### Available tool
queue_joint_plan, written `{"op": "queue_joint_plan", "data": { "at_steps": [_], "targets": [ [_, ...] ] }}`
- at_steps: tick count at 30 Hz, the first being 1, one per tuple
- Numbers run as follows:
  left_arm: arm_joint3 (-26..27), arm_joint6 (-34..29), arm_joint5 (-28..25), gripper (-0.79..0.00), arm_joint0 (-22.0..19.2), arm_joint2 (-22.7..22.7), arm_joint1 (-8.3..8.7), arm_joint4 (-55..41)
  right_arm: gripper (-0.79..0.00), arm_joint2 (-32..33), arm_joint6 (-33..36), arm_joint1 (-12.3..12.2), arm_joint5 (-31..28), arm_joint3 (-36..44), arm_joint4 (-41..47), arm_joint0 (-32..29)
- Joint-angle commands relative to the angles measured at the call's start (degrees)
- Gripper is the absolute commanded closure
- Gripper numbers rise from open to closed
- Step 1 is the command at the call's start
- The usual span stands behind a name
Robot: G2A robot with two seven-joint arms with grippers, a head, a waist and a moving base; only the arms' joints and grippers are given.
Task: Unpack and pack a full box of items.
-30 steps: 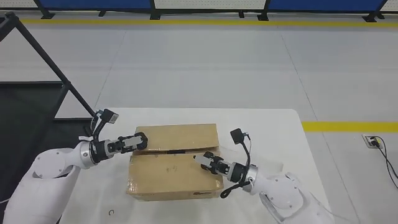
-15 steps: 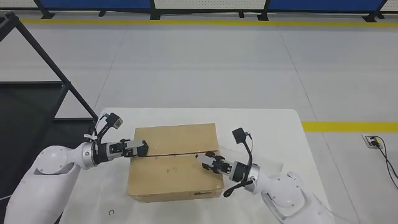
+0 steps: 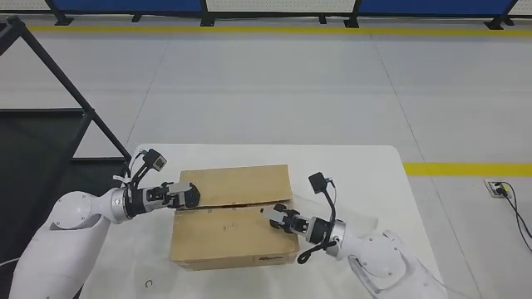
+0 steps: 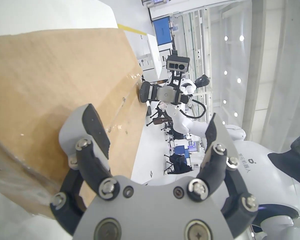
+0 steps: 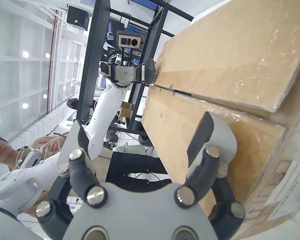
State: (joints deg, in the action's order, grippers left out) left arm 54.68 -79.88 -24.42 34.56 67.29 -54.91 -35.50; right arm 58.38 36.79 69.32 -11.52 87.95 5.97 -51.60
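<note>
Both sets of jaws stand spread wide and hold nothing. We have the left gripper (image 3: pixel 187 195) at the left end of the box (image 3: pixel 233 245), right where the two top flaps meet. The right gripper (image 3: pixel 270 213) sits over the near flap (image 3: pixel 220 231), close to the seam (image 3: pixel 224 206) and toward its right end. In each wrist view one finger (image 5: pixel 205 131) lies just above the cardboard while its partner hangs in open air. We read that as pressing or steadying the flaps with the side of a finger, not pinching them.

The box rests on the white table (image 3: pixel 366 174), between our two arms. Its flaps are down, so whatever is packed inside is hidden from us. The far flap (image 3: pixel 241 184) is not fully flat. In the right wrist view its right corner rides a little above the near flap, leaving a thin gap.

We judge that the arms are set at opposite ends of the seam so the lid is controlled along its whole length. Whether we are closing it or about to lift it, we cannot tell. The raised corner is the weak spot: it could spring up, or catch a finger.
</note>
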Motion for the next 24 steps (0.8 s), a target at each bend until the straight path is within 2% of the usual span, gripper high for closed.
{"op": "queue_joint_plan", "data": {
  "at_steps": [1, 15, 20, 24],
  "targets": [
    [0.0, -0.4, 0.4, -0.785, -0.1, -0.2, 0.05, 1.0, -0.785, 0.0, 0.0, 0.1, 0.0, 0.0, 0.0, 0.0],
    [-0.1, -1.1, 1.1, -0.785, -0.2, -1.1, 0.10, 3.4, -0.785, 1.1, 0.4, 0.3, -1.2, 0.3, 0.4, -0.5],
    [-0.2, -1.4, 1.4, -0.785, -0.5, -1.5, 0.04, 4.0, -0.785, 5.0, 1.3, -0.6, -3.6, 2.8, 1.6, -3.7],
    [-0.7, -1.3, 1.3, -0.785, -1.1, -1.9, -0.13, 4.2, -0.785, 10.7, 2.2, -1.8, -6.0, 5.9, 2.3, -9.2]
  ]
}}
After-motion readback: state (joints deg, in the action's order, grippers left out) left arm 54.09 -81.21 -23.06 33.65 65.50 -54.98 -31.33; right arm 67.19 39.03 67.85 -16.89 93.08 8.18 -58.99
